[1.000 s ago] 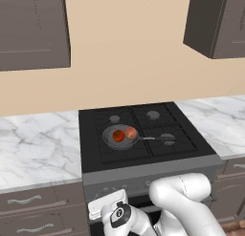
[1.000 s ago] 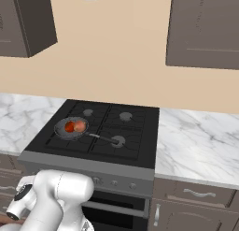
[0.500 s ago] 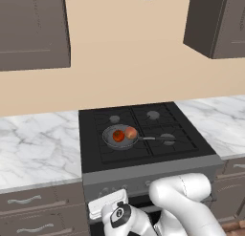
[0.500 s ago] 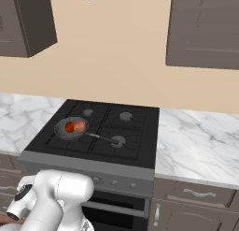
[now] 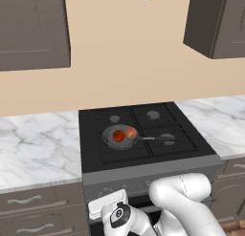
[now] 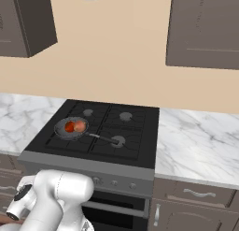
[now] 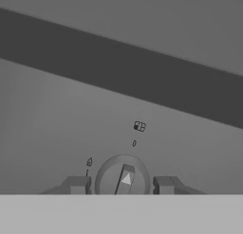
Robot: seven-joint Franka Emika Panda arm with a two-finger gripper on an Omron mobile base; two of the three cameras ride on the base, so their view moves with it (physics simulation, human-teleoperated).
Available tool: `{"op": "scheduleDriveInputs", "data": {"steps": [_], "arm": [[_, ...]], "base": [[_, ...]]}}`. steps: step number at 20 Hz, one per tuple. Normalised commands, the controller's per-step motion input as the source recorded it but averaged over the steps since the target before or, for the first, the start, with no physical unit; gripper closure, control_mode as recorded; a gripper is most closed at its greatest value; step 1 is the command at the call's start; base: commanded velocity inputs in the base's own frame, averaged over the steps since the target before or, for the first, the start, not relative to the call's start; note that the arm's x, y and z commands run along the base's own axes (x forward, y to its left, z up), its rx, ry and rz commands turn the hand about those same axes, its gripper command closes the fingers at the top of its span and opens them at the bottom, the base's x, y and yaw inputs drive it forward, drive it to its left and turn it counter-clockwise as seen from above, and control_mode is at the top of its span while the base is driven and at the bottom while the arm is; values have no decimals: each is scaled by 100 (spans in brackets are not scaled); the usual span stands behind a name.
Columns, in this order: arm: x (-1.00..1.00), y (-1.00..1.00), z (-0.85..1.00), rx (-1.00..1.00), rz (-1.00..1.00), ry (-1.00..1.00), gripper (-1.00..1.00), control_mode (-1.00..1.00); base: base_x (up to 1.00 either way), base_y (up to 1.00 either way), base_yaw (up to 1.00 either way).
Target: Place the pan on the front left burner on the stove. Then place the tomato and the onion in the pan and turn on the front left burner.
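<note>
Fingers (image 7: 121,184) straddle a round knob (image 7: 123,181) on the stove (image 5: 143,130) front, narrow gaps either side. Pan (image 5: 119,136) sits front left, tomato (image 5: 117,135) and onion (image 5: 130,132) inside; small unreadable marks above the knob.

pan (image 5: 119,137): small, round, dark grey, seated on the front left burner, thin handle (image 5: 152,139) lying flat, pointing right, up above the gripper (image 7: 121,185)
tomato (image 5: 117,135): glossy red-orange ball inside the pan, left of onion
onion (image 5: 130,132): paler orange-pink ball, touching tomato
stove (image 5: 189,144): black four-burner cooktop; grey front panel directly facing the gripper, round knob (image 7: 123,180) between its fingertips
</note>
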Motion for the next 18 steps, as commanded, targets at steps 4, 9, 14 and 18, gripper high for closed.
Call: {"op": "scheduleDriveInputs", "data": {"steps": [4,9,14,18], "arm": [[0,0,0,0,0,0,100,-100],[0,0,0,-1,0,0,100,-100],[0,0,0,-10,0,0,100,-100],[0,0,-1,-17,0,0,100,-100]], "base": [[0,0,0],[0,0,0],[0,0,0],[0,0,0]]}}
